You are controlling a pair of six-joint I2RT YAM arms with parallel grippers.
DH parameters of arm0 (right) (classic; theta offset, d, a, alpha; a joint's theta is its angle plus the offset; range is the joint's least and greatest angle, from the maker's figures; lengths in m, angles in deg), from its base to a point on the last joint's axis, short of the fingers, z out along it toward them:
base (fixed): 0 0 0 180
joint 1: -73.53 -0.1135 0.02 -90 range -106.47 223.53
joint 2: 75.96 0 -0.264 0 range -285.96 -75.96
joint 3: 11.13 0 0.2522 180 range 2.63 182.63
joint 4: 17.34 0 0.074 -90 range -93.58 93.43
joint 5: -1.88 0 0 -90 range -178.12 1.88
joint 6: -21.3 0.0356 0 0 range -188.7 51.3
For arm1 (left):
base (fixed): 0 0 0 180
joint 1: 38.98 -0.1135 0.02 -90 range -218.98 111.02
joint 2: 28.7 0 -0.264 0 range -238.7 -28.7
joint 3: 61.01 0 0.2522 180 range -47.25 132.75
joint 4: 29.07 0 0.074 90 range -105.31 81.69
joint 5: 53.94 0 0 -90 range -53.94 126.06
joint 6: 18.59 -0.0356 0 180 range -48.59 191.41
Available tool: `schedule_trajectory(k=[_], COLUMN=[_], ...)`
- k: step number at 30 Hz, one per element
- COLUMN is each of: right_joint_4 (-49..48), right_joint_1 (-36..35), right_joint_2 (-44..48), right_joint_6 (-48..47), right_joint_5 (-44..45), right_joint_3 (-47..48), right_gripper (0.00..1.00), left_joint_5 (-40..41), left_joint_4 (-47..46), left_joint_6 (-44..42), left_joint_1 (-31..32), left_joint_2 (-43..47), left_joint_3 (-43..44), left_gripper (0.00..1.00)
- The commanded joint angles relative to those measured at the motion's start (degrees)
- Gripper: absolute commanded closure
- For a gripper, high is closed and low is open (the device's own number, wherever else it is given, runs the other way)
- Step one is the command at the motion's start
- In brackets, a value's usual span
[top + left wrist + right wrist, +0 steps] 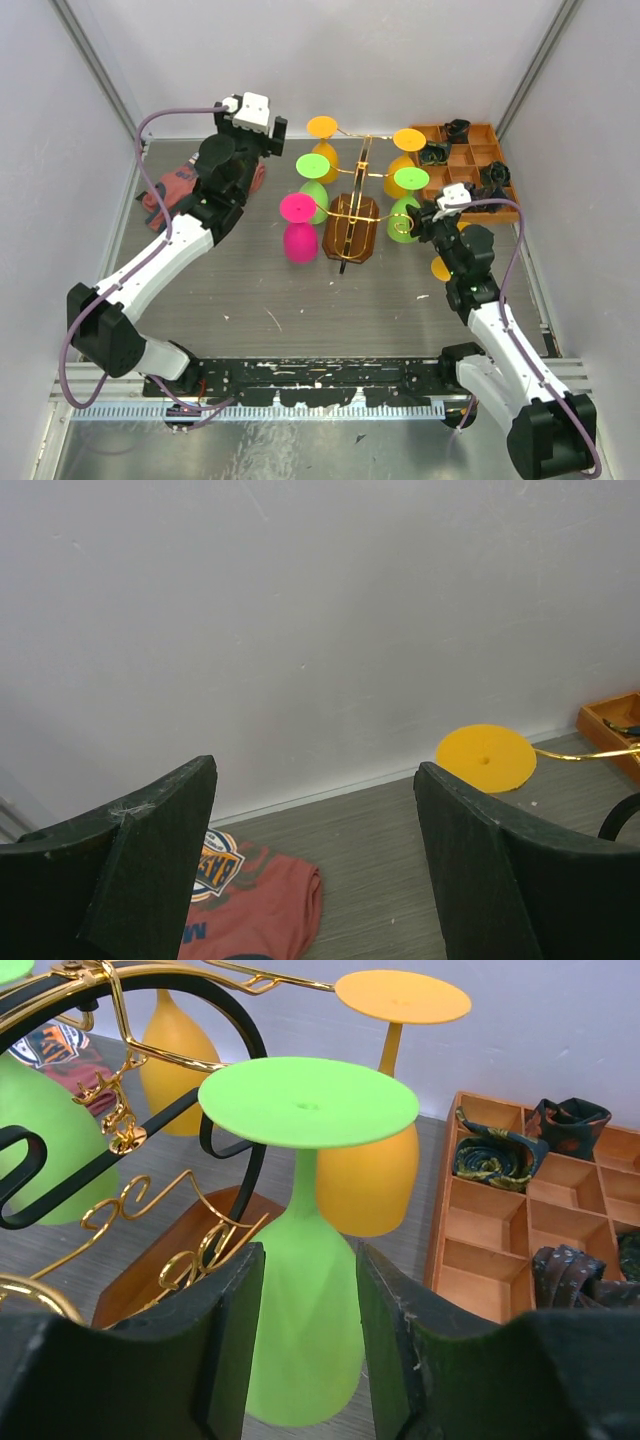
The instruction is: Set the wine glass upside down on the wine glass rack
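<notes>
The wine glass rack [350,238], gold curly wire on a brown base, stands mid-table and also shows in the right wrist view [128,1138]. A green wine glass [405,215] is upside down at its right side, foot on top. My right gripper [421,224] is partly open at this glass's bowl [305,1350], not gripping it. Orange, green and pink glasses [299,240] are upside down around the rack. My left gripper [272,148] is open and empty at the back left, and is also seen in the left wrist view [315,780].
A brown compartmented tray [480,127] with rolled dark items sits at the back right, close to the right arm, and its wall shows in the right wrist view [437,1230]. A red cloth [170,190] lies at the back left under the left gripper. An orange disc [440,268] sits by the right wrist.
</notes>
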Motion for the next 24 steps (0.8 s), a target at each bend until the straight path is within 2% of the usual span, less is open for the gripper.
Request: schedule_trajectory(k=[1,7,13,16,19,21,24], right_joint_4=[5.64,12.4,18.05,21.41,26.4,31.22,37.23], right_joint_1=[0.22,0.18,0.16,0.23,0.67,2.62,8.26], right_joint_2=[3.45,8.07,9.27,8.69,6.15,3.36,-1.71], right_joint_6=[-2.54,-2.97,-0.15,1.12,3.44,5.69,10.19], right_joint_5=[2.1,7.79,19.88,29.78,38.58,39.24,33.25], right_joint_3=[3.68,4.94,8.58,11.3,14.32,17.22,21.31], right_gripper=[0.52,0.47,0.47,0.44,0.35,0.34,0.33], left_joint_5=[0.1,-0.51,-1.23,-1.51,-1.77,-2.16,-3.36], left_joint_4=[0.21,0.81,1.74,2.64,3.53,4.52,7.29], left_joint_6=[0.07,0.7,1.15,1.78,2.42,2.62,2.47], left_joint_1=[-0.23,-0.25,-0.21,-0.21,-0.21,-0.21,-0.21], left_joint_2=[-0.35,-1.01,-1.82,-2.18,-2.47,-2.64,-2.93], left_joint_3=[3.69,4.93,6.08,6.41,6.81,7.23,8.72], left_gripper=[0.13,0.13,0.13,0.13,0.13,0.13,0.13])
